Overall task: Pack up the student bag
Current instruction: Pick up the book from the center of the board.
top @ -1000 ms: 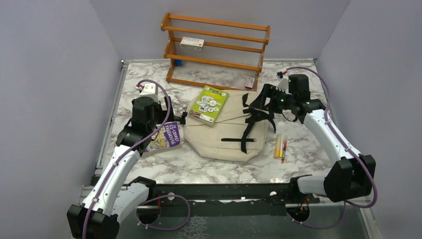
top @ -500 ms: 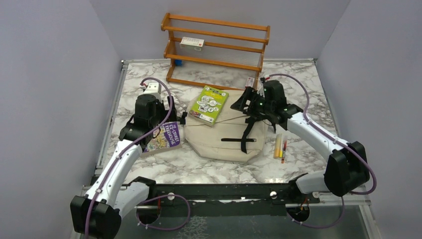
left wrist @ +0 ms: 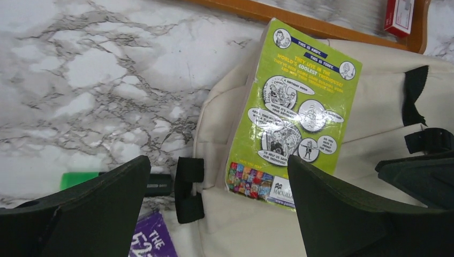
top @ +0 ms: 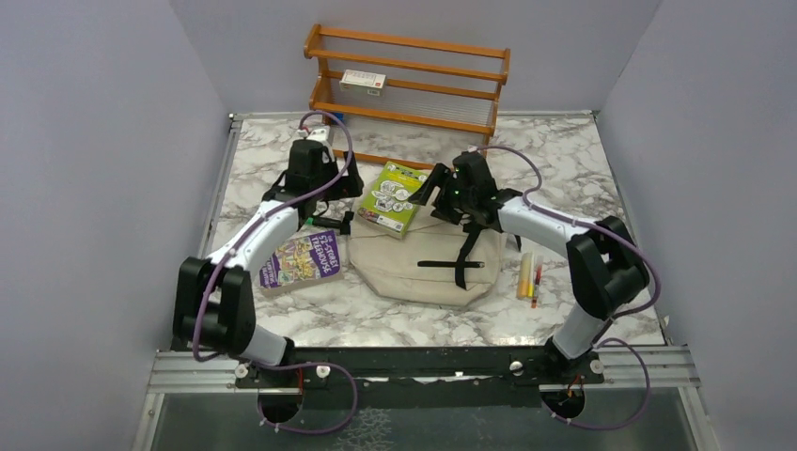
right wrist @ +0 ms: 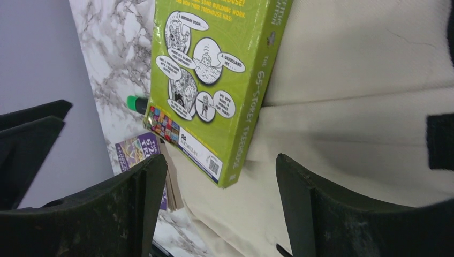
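Two books and several pens lie outside the bag (top: 423, 258), so by my reading the packing has hardly begun. The bag is flat on the middle of the table (top: 564, 169), cream side up with its black straps spread across the right half. I cannot see an opening from any view. A green book (top: 396, 197) rests on the bag's far left corner, on top of the fabric, not inside it. A purple book (top: 303, 260) sits on the table just left of the bag, with a green marker (left wrist: 80, 179) beside it. Yellow and red pens (top: 529, 275) lie just right of the bag. At the far edge stands a wooden rack (top: 409, 89) with a white box on a shelf and a small red box (left wrist: 399, 15) at its base.

The left gripper (left wrist: 214, 176) hangs over the bag's left edge with its jaws wide apart, holding nothing. The right gripper (right wrist: 219, 166) hovers over the green book from the right, jaws also spread and empty. Opening the bag and loading every item is what remains
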`<state>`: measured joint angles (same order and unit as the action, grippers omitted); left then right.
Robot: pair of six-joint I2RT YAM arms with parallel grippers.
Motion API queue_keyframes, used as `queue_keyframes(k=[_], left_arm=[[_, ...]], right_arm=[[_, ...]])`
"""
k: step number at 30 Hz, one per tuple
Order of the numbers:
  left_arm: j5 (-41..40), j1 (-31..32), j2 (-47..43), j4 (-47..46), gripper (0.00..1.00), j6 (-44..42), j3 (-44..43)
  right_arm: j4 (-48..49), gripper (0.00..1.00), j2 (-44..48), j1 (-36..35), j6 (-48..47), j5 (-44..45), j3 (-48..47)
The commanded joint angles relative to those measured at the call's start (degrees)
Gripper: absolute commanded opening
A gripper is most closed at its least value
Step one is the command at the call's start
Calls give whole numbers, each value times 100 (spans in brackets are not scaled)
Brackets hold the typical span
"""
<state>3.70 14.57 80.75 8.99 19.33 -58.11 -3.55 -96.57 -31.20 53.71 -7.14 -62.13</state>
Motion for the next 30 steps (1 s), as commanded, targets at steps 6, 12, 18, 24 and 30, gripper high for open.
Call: queue_keyframes(k=[6, 12, 18, 24, 30], left_arm=[[833, -42, 1714, -493, 99, -192, -1156], [1179, -42, 2363, -541, 95, -244, -1396], [1632, -14, 2980, -624, 78, -66, -1431], [1632, 175, 3083, -738, 73, -43, -1256], [1722, 281, 3119, -813, 64, 9, -1177]], right_arm=[[595, 79, -914, -45, 384, 199, -484], [645, 79, -1360, -48, 451, -38, -651], [1196, 79, -1525, -42, 724, -278, -434], [1601, 76, -1784, -35, 970, -648, -484], [2375, 71, -2053, -35, 1082, -1191, -504]])
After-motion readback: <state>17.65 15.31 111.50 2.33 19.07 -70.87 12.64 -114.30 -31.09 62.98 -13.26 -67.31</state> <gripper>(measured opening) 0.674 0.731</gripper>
